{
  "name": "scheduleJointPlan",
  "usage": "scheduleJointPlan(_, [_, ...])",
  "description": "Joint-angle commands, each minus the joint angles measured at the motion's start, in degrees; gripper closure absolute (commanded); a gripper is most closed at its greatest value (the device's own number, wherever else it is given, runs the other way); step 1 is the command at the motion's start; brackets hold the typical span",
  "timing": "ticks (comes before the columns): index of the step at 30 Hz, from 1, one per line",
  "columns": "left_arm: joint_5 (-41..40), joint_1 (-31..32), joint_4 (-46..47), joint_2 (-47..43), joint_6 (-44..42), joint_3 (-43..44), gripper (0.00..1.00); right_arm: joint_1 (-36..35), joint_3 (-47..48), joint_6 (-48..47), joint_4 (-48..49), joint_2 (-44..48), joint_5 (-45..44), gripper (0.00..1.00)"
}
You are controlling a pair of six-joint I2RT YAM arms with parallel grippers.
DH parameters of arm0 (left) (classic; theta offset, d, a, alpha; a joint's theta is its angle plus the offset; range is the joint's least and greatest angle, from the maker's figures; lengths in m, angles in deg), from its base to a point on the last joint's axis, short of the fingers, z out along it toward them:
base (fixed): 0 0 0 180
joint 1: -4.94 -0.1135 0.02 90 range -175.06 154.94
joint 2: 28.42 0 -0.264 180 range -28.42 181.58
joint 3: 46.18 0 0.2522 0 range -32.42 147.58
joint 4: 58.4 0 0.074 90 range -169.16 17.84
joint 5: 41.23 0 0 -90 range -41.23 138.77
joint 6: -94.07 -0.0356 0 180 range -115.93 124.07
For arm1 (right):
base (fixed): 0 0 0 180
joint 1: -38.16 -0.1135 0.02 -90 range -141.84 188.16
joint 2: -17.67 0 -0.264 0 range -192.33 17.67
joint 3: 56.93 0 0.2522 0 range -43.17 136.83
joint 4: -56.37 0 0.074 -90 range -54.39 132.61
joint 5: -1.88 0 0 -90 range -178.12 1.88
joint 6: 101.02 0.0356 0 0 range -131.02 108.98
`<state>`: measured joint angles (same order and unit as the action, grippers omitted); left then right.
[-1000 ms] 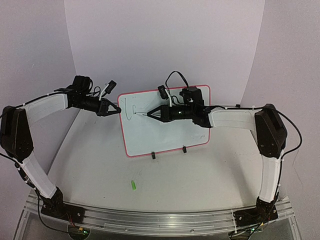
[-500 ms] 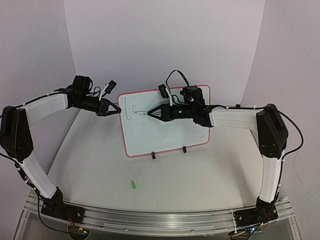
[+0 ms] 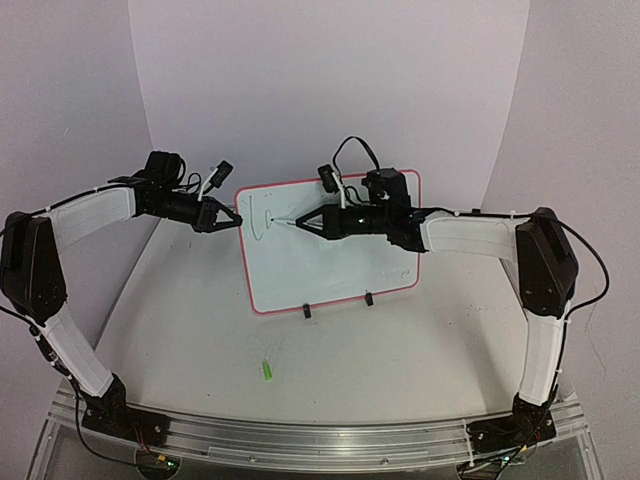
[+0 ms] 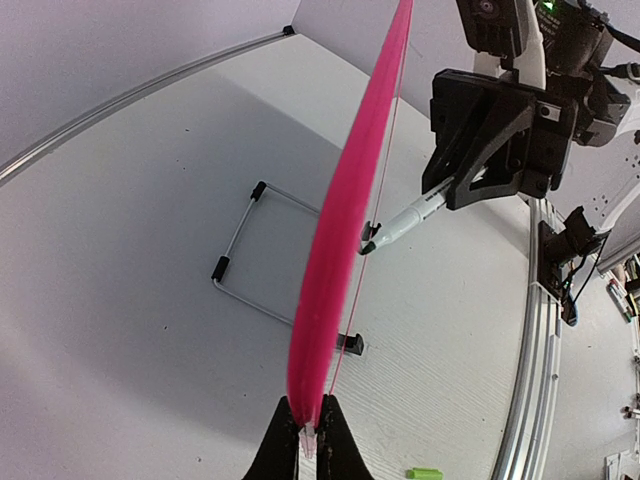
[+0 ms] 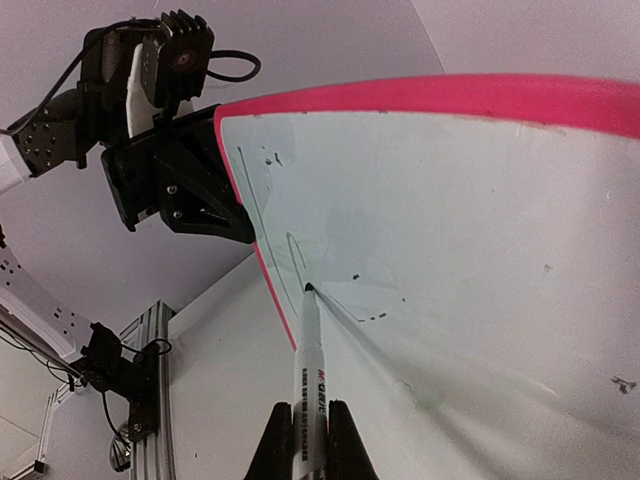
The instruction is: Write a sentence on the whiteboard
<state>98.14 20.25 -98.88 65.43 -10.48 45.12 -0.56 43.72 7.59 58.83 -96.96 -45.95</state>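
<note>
Whiteboard (image 3: 330, 270) stands upright at mid-table, pink-rimmed; sentence (image 3: 259, 224) barely begun, maybe one thin greenish stroke, top-left.

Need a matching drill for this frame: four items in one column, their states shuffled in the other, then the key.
1. left gripper
2. right gripper
3. small green piece
4. whiteboard

A. lies on the table, in front of the whiteboard
B. stands upright on black feet
C. shut on the whiteboard's left rim
D. shut on the marker, tip at the whiteboard

Pairs: 1-C, 2-D, 3-A, 4-B
</note>
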Motion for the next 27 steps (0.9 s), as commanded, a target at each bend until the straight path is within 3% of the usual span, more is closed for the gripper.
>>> scheduleJointPlan(1, [-0.06,0.31,-1.95,0.19,-0.33,0.68,1.0,0.49,2.75,-0.62,1.28,2.22,-3.13,1.0])
scheduleJointPlan(17, [-0.22,0.25,-2.16,0.25,-0.32,0.68,1.0,0.49,2.33,0.06,3.33,3.03,-0.76,1.0])
scheduleJointPlan(22, [-0.26,0.26,-2.17,0.29,-0.34,0.69,1.0,0.49,-0.98,1.57,7.67,5.55,4.2,1.0])
scheduleJointPlan(27, [-0.22,0.26,-2.19,0.28,-0.32,0.77,1.0,0.49,-2.72,1.78,8.76,7.08,2.81,1.0])
